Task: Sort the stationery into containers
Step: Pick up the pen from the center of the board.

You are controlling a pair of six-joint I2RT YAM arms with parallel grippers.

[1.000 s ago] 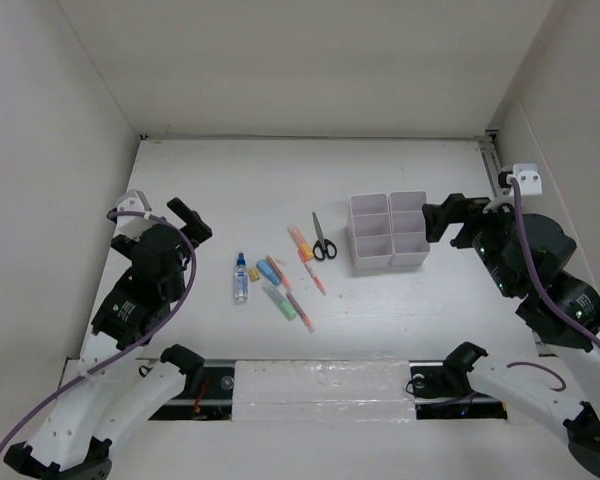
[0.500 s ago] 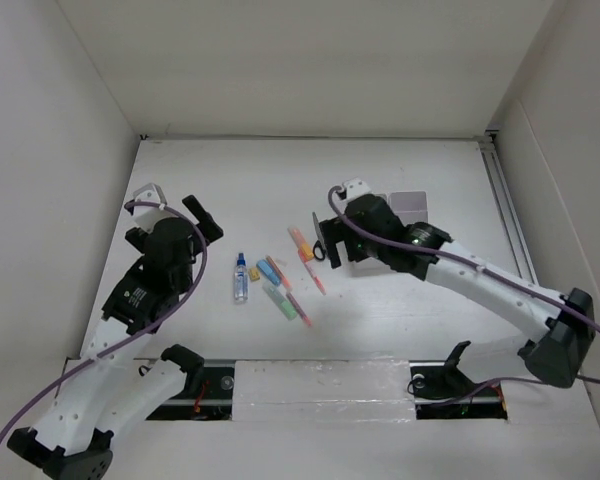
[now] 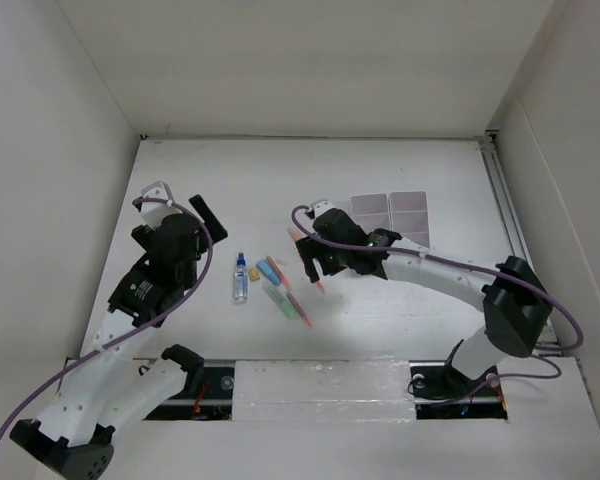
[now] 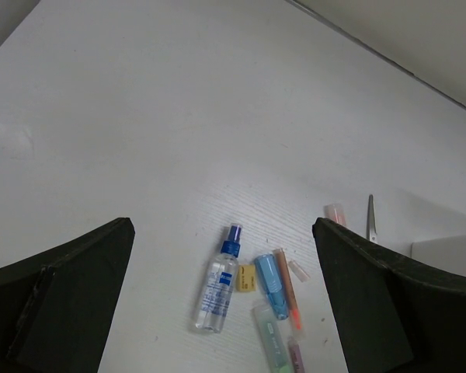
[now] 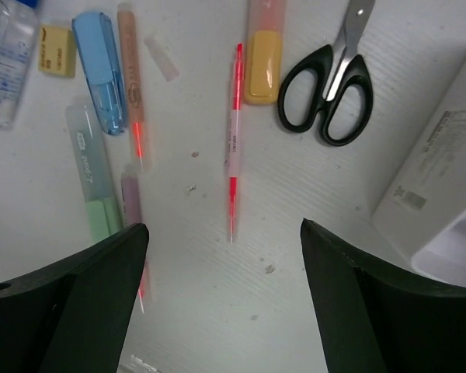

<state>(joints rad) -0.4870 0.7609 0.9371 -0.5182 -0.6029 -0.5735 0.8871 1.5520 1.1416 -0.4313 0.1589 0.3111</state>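
The stationery lies in a loose group mid-table. In the right wrist view I see black-handled scissors (image 5: 330,85), an orange marker (image 5: 264,54), a pink pen (image 5: 233,148), a blue marker (image 5: 101,70), a green marker (image 5: 93,186) and the clear bottle (image 5: 4,47). My right gripper (image 5: 222,225) is open and empty, just above the pink pen's tip. The two white containers (image 3: 390,205) stand side by side behind my right arm, partly hidden. My left gripper (image 4: 222,224) is open and empty, above and short of the bottle (image 4: 217,280). In the top view the scissors are hidden under my right gripper (image 3: 315,258).
A small yellow eraser (image 4: 246,277) lies between the bottle and the blue marker (image 4: 270,284). An orange pen (image 5: 130,85) lies beside the blue marker. White walls enclose the table on the left, back and right. A container's corner (image 5: 443,210) is close to my right finger.
My right arm has swung from beside the containers leftward over the scissors and pens. My left gripper has moved slightly forward and right. The stationery has not moved.
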